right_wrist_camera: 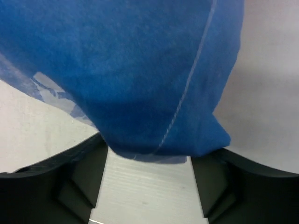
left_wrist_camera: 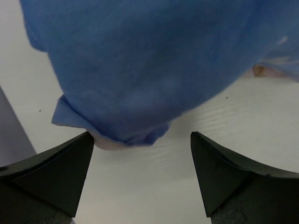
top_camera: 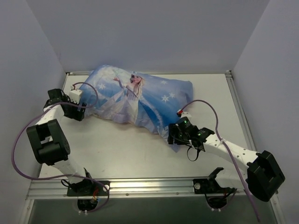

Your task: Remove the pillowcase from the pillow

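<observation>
While the pillowcase [top_camera: 135, 100] lies plump and filled on the table [top_camera: 117, 154], a gripper sits at each end of it.
From above, the left gripper [top_camera: 80, 111] is at the pillowcase's left end and the right gripper [top_camera: 175, 135] at its near right corner. In the left wrist view, the fingers [left_wrist_camera: 56, 172] are spread wide, with a folded blue edge just ahead of them, ungripped. In the right wrist view, the fingers [right_wrist_camera: 70, 182] also stand apart, a blue corner lying between them.

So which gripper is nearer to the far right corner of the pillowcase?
Right. The right gripper is at the near right edge of the pillowcase, a short way from that corner; the left gripper is at the opposite, left end.
</observation>
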You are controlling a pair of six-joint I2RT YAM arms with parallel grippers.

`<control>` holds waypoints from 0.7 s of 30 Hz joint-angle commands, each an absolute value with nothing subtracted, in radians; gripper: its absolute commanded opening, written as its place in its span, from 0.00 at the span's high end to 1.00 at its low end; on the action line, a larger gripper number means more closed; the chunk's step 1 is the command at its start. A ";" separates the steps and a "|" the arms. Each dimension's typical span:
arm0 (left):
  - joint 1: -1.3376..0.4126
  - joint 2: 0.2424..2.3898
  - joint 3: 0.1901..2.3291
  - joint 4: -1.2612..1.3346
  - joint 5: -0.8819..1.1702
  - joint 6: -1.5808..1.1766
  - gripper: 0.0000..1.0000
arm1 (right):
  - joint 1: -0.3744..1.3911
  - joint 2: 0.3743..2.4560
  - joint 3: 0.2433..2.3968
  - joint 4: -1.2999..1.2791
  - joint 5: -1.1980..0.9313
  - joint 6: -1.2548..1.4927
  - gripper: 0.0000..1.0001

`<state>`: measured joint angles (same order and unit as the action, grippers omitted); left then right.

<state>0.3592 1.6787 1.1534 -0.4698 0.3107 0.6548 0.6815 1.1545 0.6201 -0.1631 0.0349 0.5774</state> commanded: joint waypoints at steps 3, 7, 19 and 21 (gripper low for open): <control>0.319 1.752 1.203 -0.241 0.331 0.509 0.05 | 0.680 1.206 0.658 -0.065 0.035 0.563 0.57; 0.321 1.808 1.256 -0.273 0.331 0.485 0.94 | 0.672 1.201 0.679 -0.055 0.037 0.560 0.97; 0.402 1.189 1.311 -0.548 0.429 0.416 0.98 | 0.667 0.993 1.369 -0.451 0.182 0.387 1.00; 0.429 1.146 1.392 -0.622 0.436 0.399 0.98 | 0.669 0.992 1.480 -0.508 0.192 0.356 1.00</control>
<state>0.3908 1.2530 1.2476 -0.4938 0.3817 0.4286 0.6643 1.0550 1.3136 -0.4110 0.1375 0.4286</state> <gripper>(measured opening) 0.040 0.042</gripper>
